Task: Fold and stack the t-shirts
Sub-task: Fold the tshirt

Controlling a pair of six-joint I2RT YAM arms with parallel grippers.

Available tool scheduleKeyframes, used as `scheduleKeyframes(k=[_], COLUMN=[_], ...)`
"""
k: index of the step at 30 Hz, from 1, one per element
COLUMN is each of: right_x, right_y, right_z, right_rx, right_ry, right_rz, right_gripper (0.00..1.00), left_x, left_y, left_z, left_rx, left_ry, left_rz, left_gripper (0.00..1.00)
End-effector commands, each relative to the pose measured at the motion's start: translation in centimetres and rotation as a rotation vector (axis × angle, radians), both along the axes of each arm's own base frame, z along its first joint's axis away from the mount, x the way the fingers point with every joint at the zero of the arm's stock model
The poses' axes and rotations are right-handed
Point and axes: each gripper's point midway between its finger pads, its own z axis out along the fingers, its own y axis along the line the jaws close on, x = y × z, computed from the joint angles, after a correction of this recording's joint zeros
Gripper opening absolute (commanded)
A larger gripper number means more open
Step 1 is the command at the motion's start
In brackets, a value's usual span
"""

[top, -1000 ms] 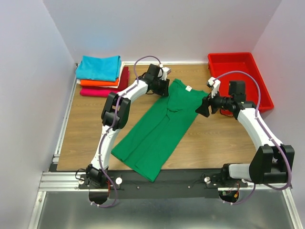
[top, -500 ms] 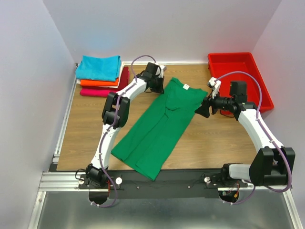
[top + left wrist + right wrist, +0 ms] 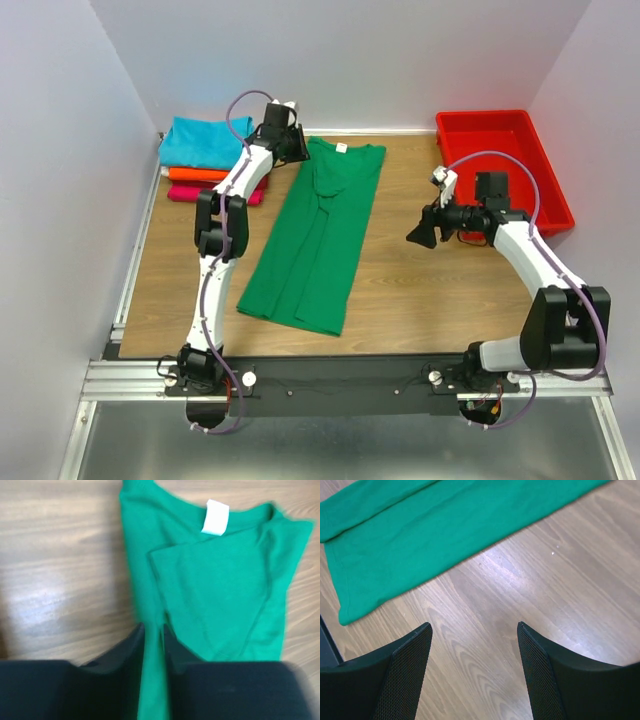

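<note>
While the green t-shirt [image 3: 310,240] is laid folded lengthwise on the desk [image 3: 420,290], hem toward the near edge and collar at the far edge, the right hand [image 3: 420,235] is held spread above bare wood to its right, touching nothing. Farther off, the shirt's edge beside the collar has just been let go by the left hand [image 3: 154,630]. A white label [image 3: 215,516] is seen at the neck. Folded tees [image 3: 205,140] are stacked in the far left corner; a red tray [image 3: 490,140] is set in the far right corner.

The left gripper [image 3: 153,634] hides part of the released edge of the blurred green t-shirt [image 3: 220,590].
</note>
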Motion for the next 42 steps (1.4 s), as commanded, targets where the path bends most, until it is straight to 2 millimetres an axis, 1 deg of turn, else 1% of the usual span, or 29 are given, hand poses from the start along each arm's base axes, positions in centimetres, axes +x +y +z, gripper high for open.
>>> scheduleKeyframes(k=[1, 3, 4, 6, 7, 8, 9, 10, 11, 12, 13, 14, 16, 17, 18, 19, 20, 21, 22, 23, 24, 25, 26, 27, 28, 30, 32, 38, 42], right_x=[0.0, 0.2, 0.3, 0.5, 0.7, 1.2, 1.8, 2.2, 2.7, 3.4, 4.5, 5.7, 7.3, 7.9, 8.3, 9.8, 10.3, 10.6, 11.6, 12.2, 12.4, 12.7, 13.2, 13.4, 13.5, 13.9, 13.8, 13.3, 13.6], right_y=[-0.2, -0.1, 0.0, 0.3, 0.4, 0.6, 0.5, 1.5, 1.9, 2.3, 3.1, 3.6, 4.8, 5.2, 5.7, 5.7, 6.5, 6.6, 6.8, 6.8, 6.8, 6.9, 7.0, 7.1, 7.3, 7.6, 8.2, 9.5, 8.7], right_z=[-1.8, -3.3, -3.7, -4.5, -5.4, -5.5, -6.2, -6.8, -7.1, -7.0, -6.9, -7.0, -7.2, -7.3, -8.7, -8.4, -8.6, -10.0, -10.0, -10.4, -11.3, -11.6, -11.5, -11.6, -12.2, -12.6, -13.6, -15.7, -16.9], right_rx=[0.01, 0.021, 0.036, 0.056, 0.072, 0.072, 0.044, 0.042, 0.032, 0.024, 0.018, 0.022, 0.029, 0.033, 0.027, 0.018, 0.033, 0.021, 0.031, 0.028, 0.021, 0.025, 0.033, 0.034, 0.029, 0.036, 0.039, 0.003, -0.04], right_ry=[0.096, 0.167, 0.201, 0.253, 0.307, 0.316, 0.331, 0.359, 0.359, 0.346, 0.329, 0.329, 0.366, 0.374, 0.409, 0.388, 0.417, 0.451, 0.465, 0.474, 0.494, 0.5, 0.496, 0.494, 0.508, 0.519, 0.553, 0.579, 0.571], right_rz=[-0.036, -0.047, -0.056, -0.067, -0.084, -0.096, -0.131, -0.148, -0.166, -0.183, -0.217, -0.234, -0.303, -0.311, -0.318, -0.365, -0.403, -0.432, -0.497, -0.534, -0.558, -0.575, -0.582, -0.589, -0.593, -0.595, -0.588, -0.593, -0.662], right_gripper=[0.75, 0.75, 0.74, 0.72, 0.7, 0.69, 0.69, 0.69, 0.69, 0.7, 0.7, 0.7, 0.7, 0.7, 0.7, 0.7, 0.7, 0.69, 0.69, 0.68, 0.68, 0.67, 0.67, 0.67, 0.66, 0.63, 0.58, 0.51, 0.38], left_x=[0.7, 0.4, -0.1, -1.0, -2.2, -2.7, -3.5, -5.7, -6.7, -7.7, -11.1, -12.1, -15.1, -18.3, -19.3, -20.4, -22.4, -23.4, -25.2, -26.0, -26.8, -28.3, -28.9, -29.5, -30.5, -31.3, -32.0, -32.0, -31.8], left_y=[-0.8, -1.0, -0.6, -0.1, 0.5, 1.4, 2.1, 3.1, 4.3, 5.0, 6.1, 7.0, 8.4, 9.6, 10.4, 10.9, 12.3, 12.7, 13.4, 14.0, 14.1, 14.5, 14.8, 15.0, 15.4, 15.8, 16.6, 16.9, 16.9], left_z=[8.8, 12.9, 16.4, 19.6, 23.2, 24.7, 24.1, 28.3, 29.2, 26.4, 30.7, 27.7, 27.9, 30.4, 30.6, 27.4, 28.9, 26.5, 27.4, 26.6, 24.3, 25.0, 24.4, 22.5, 22.8, 22.7, 24.1, 24.4, 24.5], left_rx=[-0.068, -0.08, -0.075, -0.056, -0.045, -0.004, 0.026, 0.034, 0.062, 0.093, 0.079, 0.108, 0.123, 0.121, 0.131, 0.173, 0.19, 0.215, 0.217, 0.222, 0.232, 0.215, 0.207, 0.21, 0.199, 0.201, 0.189, 0.196, 0.202], left_ry=[-0.168, -0.251, -0.317, -0.378, -0.444, -0.484, -0.478, -0.556, -0.584, -0.565, -0.67, -0.66, -0.709, -0.779, -0.815, -0.775, -0.824, -0.788, -0.825, -0.815, -0.781, -0.817, -0.811, -0.782, -0.808, -0.816, -0.854, -0.87, -0.876], left_rz=[-0.05, -0.075, -0.082, -0.088, -0.084, -0.07, -0.059, -0.039, 0.001, 0.008, 0.03, 0.048, 0.072, 0.093, 0.121, 0.105, 0.148, 0.143, 0.16, 0.176, 0.17, 0.179, 0.195, 0.198, 0.214, 0.227, 0.272, 0.29, 0.29], left_gripper=[0.39, 0.48, 0.5, 0.52, 0.52, 0.53, 0.54, 0.54, 0.54, 0.54, 0.56, 0.6, 0.66, 0.69, 0.76, 0.78, 0.79, 0.79, 0.79, 0.79, 0.79, 0.79, 0.79, 0.79, 0.79, 0.79, 0.79, 0.79, 0.79])
